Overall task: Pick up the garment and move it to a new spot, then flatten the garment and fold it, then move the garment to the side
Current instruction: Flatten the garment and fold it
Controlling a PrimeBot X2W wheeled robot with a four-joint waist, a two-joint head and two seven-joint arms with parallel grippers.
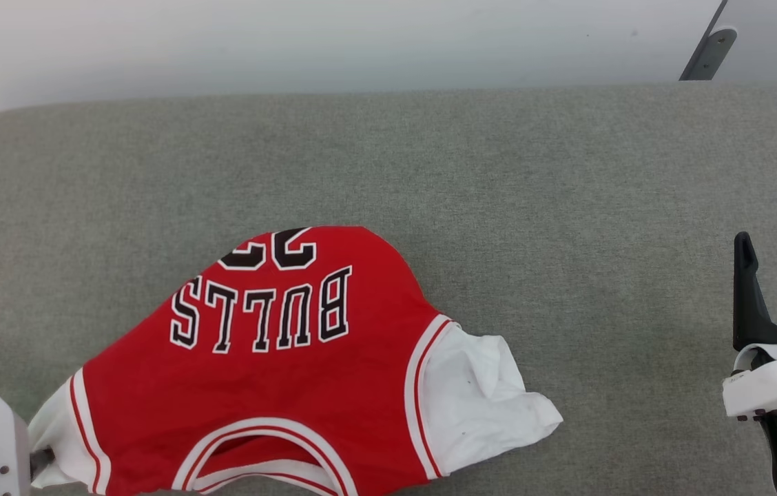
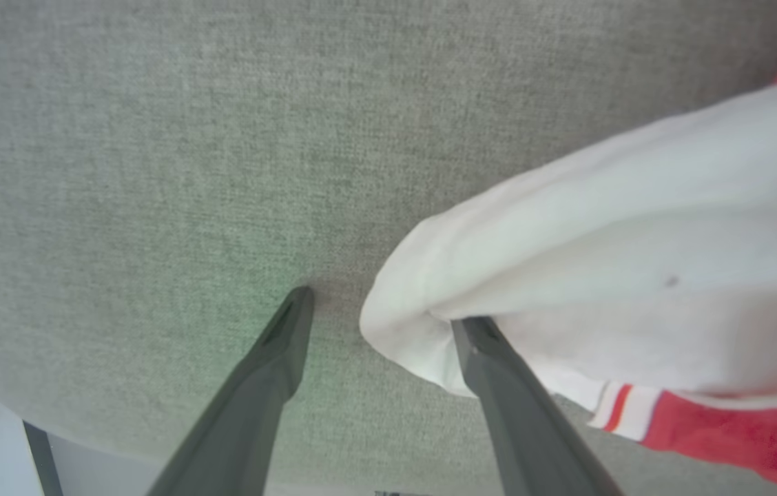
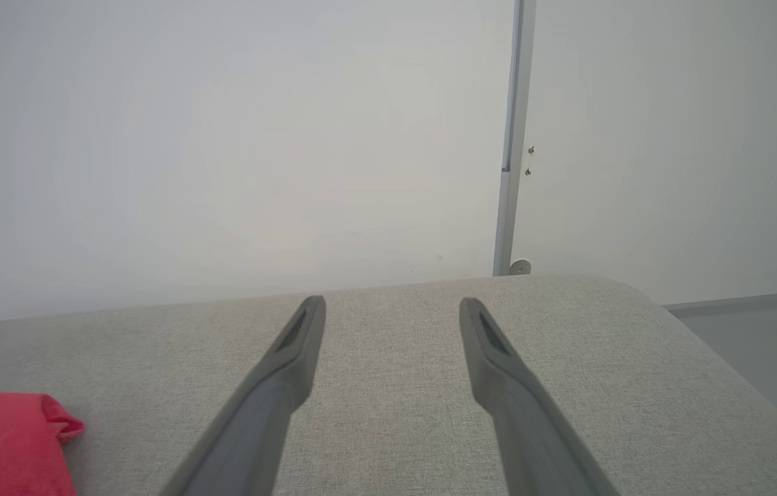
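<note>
The jersey [image 1: 278,386] is smooth matt cloth, lightly creased. The table [image 1: 499,172] is covered in coarse grey woven fabric. The right gripper [image 3: 392,301] has matt dark plastic fingers [image 3: 278,393]; the wall [image 1: 292,41] at the top is smooth and matt.

left gripper [image 2: 383,308]: my jaws spread wide, fingers angled down close to the surface | right gripper [image 1: 774,239]: my jaws spread wide, empty, fingers pointing forward, raised at my right
</note>
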